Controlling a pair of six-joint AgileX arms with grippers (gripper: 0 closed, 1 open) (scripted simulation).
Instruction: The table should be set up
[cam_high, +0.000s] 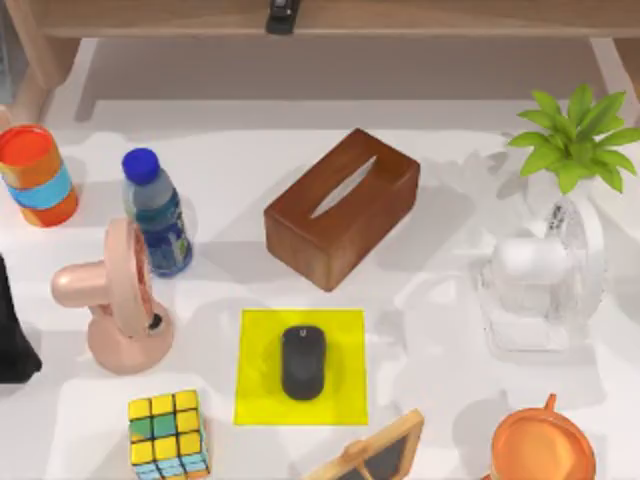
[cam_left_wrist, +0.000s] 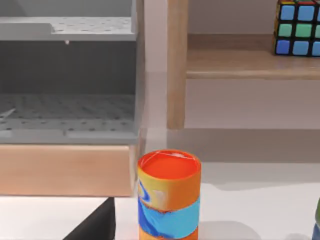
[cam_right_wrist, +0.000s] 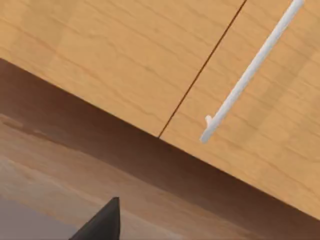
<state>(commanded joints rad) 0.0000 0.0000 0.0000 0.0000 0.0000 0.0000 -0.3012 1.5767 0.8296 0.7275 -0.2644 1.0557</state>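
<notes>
**White tabletop crowded, mouse already on its mat**

White and broad, the table (cam_high: 440, 350) carries many things, and both arms look parked: a dark part of the left arm (cam_high: 15, 335) sits at the 9 o'clock edge of the top view. I cannot tell the state of the jaws of either gripper.

Nearest, at 6 o'clock, a Rubik's cube (cam_high: 168, 433), a small framed board (cam_high: 375, 455) and an orange cup (cam_high: 542, 445) stand along the front edge. Just behind them, at the centre, the black mouse (cam_high: 303, 361) lies on the yellow mat (cam_high: 258, 395), roughly in its middle. So this part of the setting seems done, in my judgement.

Farther, a pink fan (cam_high: 115, 300) is at 9 o'clock and a white fan (cam_high: 535, 290) at 3 o'clock. Behind the mat is the brown tissue box (cam_high: 342, 207), with a blue bottle (cam_high: 157, 212) to its 9 o'clock side.

Farthest, an orange and blue can (cam_high: 38, 175) stands at 10 o'clock and a green plant (cam_high: 577, 135) at 2 o'clock. What is left to arrange, I cannot say.
</notes>
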